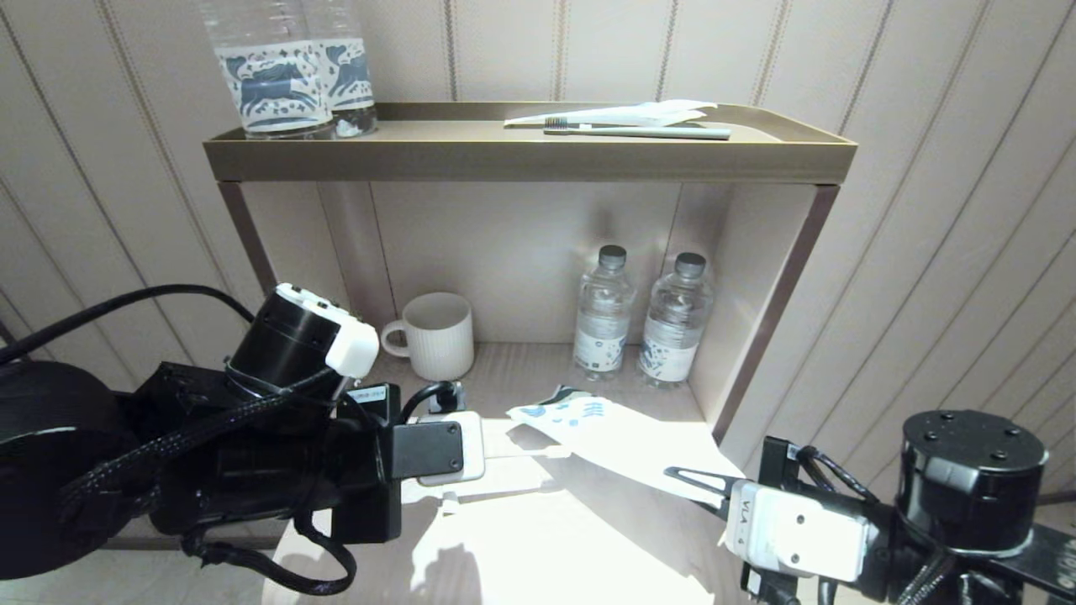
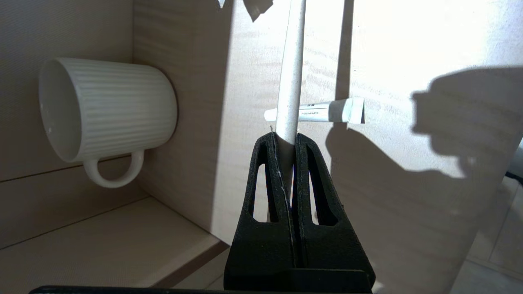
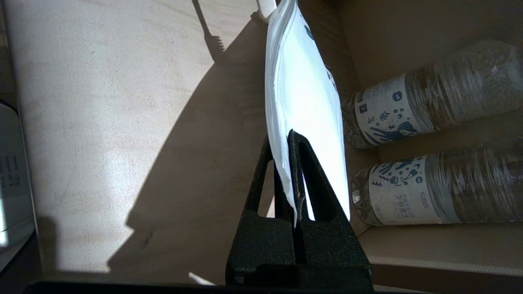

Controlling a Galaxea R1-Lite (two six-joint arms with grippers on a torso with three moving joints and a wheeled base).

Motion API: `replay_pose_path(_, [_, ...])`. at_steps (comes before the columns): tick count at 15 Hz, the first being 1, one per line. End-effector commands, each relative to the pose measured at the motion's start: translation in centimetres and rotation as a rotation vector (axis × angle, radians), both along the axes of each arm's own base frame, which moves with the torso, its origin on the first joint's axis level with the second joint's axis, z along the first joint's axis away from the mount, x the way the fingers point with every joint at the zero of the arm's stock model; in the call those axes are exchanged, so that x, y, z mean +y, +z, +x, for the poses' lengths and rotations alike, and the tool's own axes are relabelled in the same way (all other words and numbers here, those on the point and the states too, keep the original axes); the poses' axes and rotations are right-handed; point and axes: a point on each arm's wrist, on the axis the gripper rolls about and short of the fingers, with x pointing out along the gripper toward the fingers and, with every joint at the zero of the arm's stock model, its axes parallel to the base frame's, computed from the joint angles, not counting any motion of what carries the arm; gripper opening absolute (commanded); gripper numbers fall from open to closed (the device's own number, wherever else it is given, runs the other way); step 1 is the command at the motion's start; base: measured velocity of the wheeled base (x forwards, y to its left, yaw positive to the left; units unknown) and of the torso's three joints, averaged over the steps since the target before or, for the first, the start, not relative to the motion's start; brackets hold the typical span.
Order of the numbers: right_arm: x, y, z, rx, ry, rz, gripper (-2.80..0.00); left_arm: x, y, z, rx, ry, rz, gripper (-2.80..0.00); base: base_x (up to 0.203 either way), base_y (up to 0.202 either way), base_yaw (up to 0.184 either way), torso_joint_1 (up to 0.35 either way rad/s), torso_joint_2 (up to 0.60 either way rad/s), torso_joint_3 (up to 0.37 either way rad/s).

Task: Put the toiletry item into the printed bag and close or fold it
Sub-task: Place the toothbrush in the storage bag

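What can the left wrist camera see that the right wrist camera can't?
Only the left wrist view shows the white mug, a small tube lying on the shelf, and the left gripper with its jaws shut on a pale stick-like handle.

Only the right wrist view shows the two bottles, and the right gripper with its jaws shut on the edge of the bag.

Both show the sunlit wooden shelf and dark shadows on it.
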Motion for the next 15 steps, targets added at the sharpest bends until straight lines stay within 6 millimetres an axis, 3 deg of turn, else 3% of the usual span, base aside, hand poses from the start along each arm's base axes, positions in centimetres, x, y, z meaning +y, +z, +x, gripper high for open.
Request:
replay_pose_path(1, [0.0,0.1,0.0,-0.01,0.005,-0.002,-2.8,-0.2,-0.4,0.3,0.009,-0.003,0.013,-2.8,0.0,0.0,0.0,0.0,0.0,0.0])
replay_pose_path(7, [0.0,-0.2,0.0,-0.002,0.004,-0.008,-2.8,0.3,1.0,-0.3,-0.027,-0.003,-0.018,-2.8,0.0,0.0,0.0,0.0,0.0,0.0])
replay_pose_path(15, [0.0,-0.3,0.0,0.002,0.005,-0.011,-2.8,0.1,0.8,-0.1,-0.026,-0.004,-0.016,-2.8,0.0,0.0,0.0,0.0,0.0,0.0])
